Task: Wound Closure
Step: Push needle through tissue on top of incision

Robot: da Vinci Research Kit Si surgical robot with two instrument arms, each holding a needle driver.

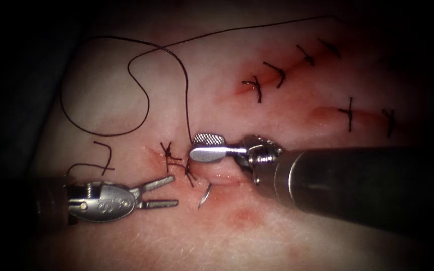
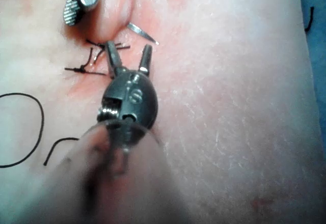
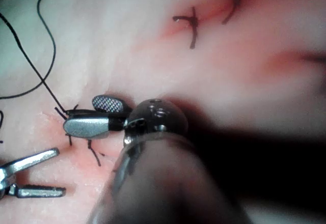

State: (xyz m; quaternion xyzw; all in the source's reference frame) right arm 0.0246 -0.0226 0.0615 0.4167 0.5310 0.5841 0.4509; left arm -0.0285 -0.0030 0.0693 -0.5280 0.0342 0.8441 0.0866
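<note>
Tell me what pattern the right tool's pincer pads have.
A fine cross-hatched grid on the right tool's pads, clearest in the right wrist view.

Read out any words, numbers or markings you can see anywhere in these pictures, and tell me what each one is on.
No text can be read with certainty.
Left tool: its rounded metal wrist body carries small engraved marks, too small and blurred to read.
Right tool: a cross-hatched grip pattern on the inner jaw face, no letters.
Tissue, thread and needle: no writing.
</note>
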